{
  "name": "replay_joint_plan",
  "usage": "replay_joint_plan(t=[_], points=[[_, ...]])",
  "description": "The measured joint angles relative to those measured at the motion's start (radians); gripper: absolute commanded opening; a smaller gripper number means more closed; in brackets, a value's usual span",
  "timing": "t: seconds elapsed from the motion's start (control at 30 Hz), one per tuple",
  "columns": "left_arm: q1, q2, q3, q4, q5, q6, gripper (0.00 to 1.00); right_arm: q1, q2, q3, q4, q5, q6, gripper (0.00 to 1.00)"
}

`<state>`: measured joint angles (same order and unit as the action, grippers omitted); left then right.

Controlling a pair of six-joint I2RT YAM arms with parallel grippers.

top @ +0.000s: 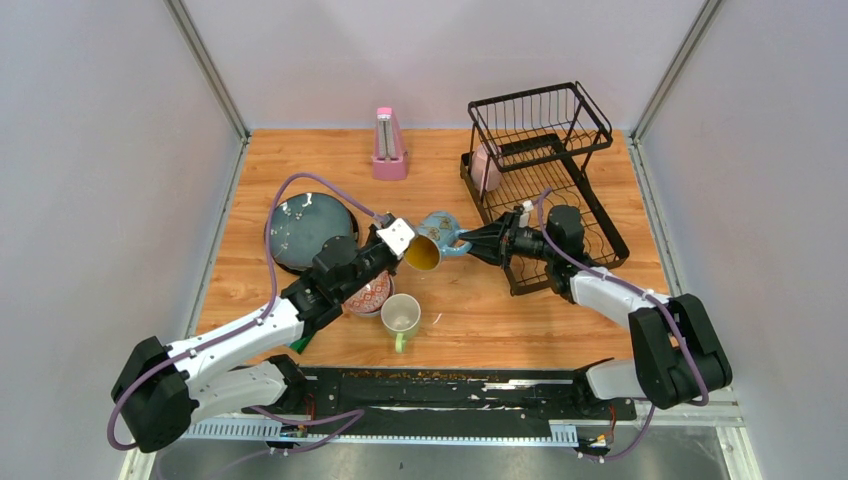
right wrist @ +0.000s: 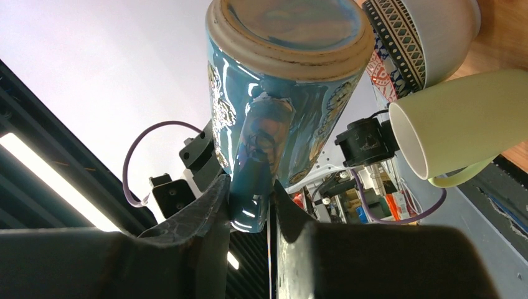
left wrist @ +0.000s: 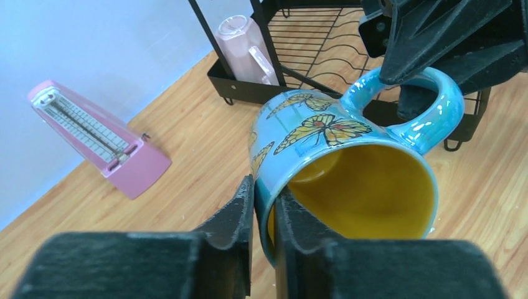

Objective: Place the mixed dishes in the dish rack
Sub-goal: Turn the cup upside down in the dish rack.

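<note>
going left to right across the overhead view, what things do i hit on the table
plate → metronome → blue mug → dish rack

Two arms were seen, each built of white link shells and bulky black joint housings. On the left arm (top: 235,340), the one far from the dish rack (top: 540,160), a purple cable (top: 308,177) was looped wide of the forearm, and a small white plate (top: 397,236) was fixed just behind the left gripper (top: 411,250). On the right arm (top: 610,292), beside the rack, a like purple cable (top: 590,268) was run along the links. Black, wedge-shaped fingers (left wrist: 230,218) with a rough matte surface were carried by that gripper and by the right gripper (top: 464,243) alike.
</note>
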<state>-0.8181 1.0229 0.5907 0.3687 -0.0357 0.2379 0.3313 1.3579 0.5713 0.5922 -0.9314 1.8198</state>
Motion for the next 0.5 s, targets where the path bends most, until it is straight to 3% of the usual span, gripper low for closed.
replay_joint_plan(t=[0.03,0.17,0.5], points=[[0.000,0.000,0.000,0.000,0.005,-0.002,0.40,0.000,0.000,0.000,0.000,0.003,-0.008,0.00],[0.000,0.000,0.000,0.019,0.039,-0.037,0.53,-0.001,-0.010,0.000,-0.006,0.029,-0.071,0.00],[0.000,0.010,0.000,0.021,0.082,-0.085,0.58,-0.001,-0.042,-0.002,0.007,0.076,-0.097,0.00]])
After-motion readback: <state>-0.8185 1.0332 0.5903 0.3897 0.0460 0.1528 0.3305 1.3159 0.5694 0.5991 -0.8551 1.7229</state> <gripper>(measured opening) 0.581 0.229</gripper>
